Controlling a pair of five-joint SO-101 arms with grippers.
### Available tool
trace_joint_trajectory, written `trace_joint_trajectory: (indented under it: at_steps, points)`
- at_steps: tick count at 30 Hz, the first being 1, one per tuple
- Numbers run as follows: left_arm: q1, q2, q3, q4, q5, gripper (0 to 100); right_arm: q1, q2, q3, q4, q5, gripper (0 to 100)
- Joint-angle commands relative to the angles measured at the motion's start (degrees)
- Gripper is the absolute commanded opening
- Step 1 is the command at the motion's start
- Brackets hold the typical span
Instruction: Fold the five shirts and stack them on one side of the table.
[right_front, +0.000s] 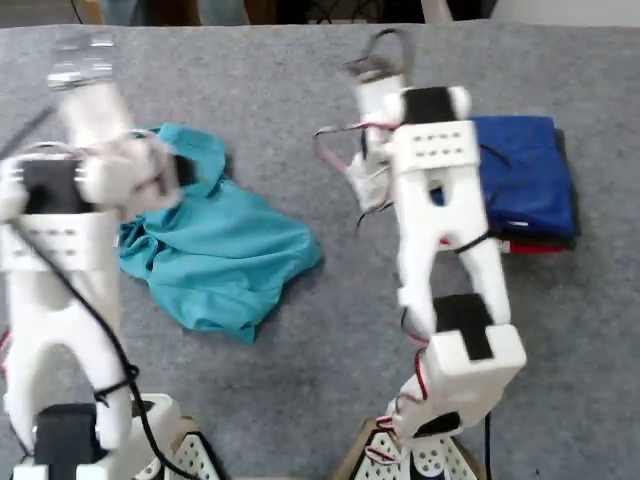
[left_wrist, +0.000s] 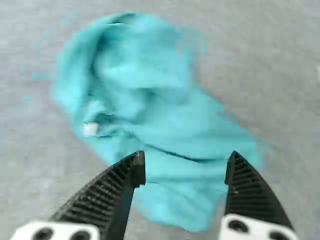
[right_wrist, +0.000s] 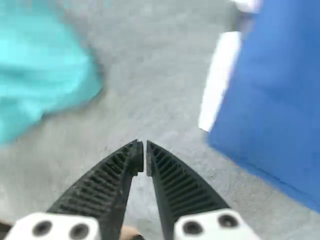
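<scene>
— What do my arms look like from above?
— Your left arm (right_front: 60, 250) and right arm (right_front: 445, 200) are white plastic shells with black motor blocks (right_front: 470, 320) set into them. Each carries a white plate (right_front: 432, 145) dotted with rows of small holes.
— Any cabling?
— A black cable (right_front: 95, 320) runs down your left arm toward six o'clock. Thin red, white and black wires (right_front: 345, 170) loop off your right arm at its nine o'clock side.
— And the grippers?
— Your left gripper (left_wrist: 186, 160) and right gripper (right_wrist: 143, 147) have black ribbed fingers (left_wrist: 120, 185) tapering to points, on white mounts (right_wrist: 55, 227) with dark screw holes (right_wrist: 80, 231).
</scene>
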Motion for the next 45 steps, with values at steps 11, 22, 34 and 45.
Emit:
trace_joint_trajectory:
  at_steps: [11, 22, 34, 45]
  points:
    - [-42.4, -1.8, 21.8, -15.2, -12.7, 27, -25.1, -1.5, 16.1, -14.9, 7.2, 1.5]
    - [-49.0, -1.5, 30.0, -22.4, -14.0, 22, -21.2, 22.4, 3.9, -23.6, 7.3, 1.5]
    - [-47.3, -1.2, 31.3, -24.0, -14.1, 8, -8.0, 40.5, -29.4, -22.4, 7.7, 1.5]
    - [-42.0, -1.3, 33.8, -23.9, -14.1, 8, -5.9, 47.9, -54.9, -6.1, 8.2, 1.5]
